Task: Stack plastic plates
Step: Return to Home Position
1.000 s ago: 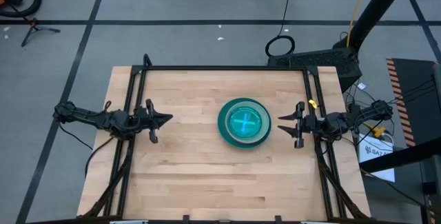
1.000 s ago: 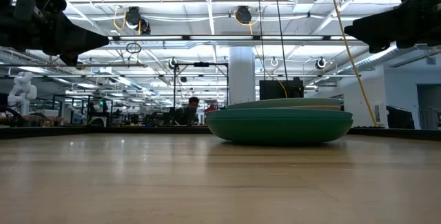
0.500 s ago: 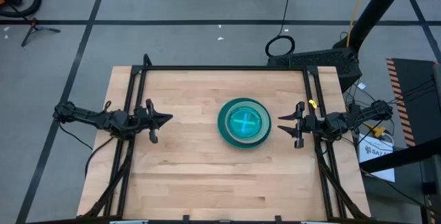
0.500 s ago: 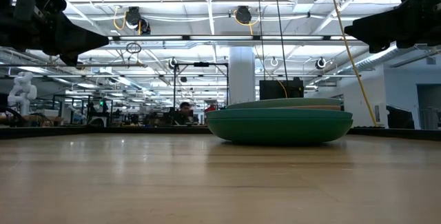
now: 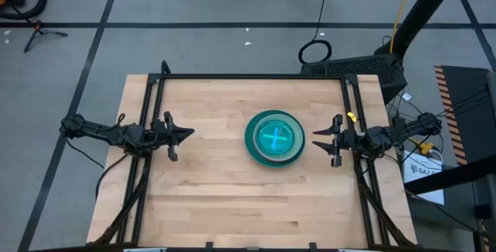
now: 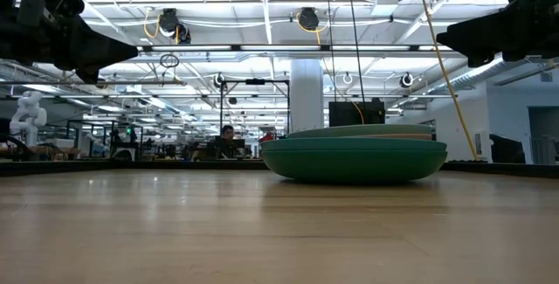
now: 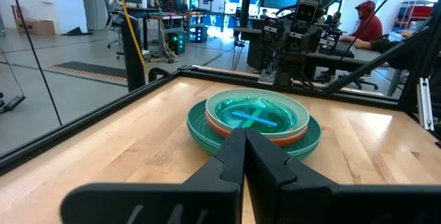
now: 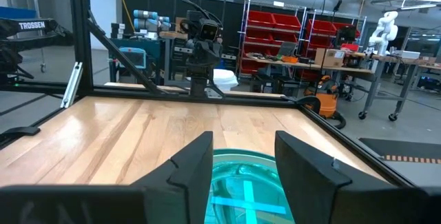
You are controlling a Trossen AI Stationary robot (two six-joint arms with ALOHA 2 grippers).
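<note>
"Where is the left gripper (image 5: 188, 135)?"
"By the worktop's (image 5: 221, 201) left edge, raised off the wood, fingers pressed together on nothing."
"And the right gripper (image 5: 318, 139)?"
"By the right edge, raised too, fingers spread, empty."
"The plastic plates (image 5: 274, 137)?"
"One stack, right of the worktop's middle, touching neither gripper: a wide teal plate (image 7: 313, 136) low, a red-orange rim (image 7: 214, 127) above it, a translucent blue plate (image 7: 256, 111) on top."

The lower plates of the stack (image 5: 273, 137) lie partly hidden under the top plate (image 7: 256, 112). In the right wrist view the right gripper (image 8: 244, 145) covers the stack's sides, and the picture's edge cuts it off
</note>
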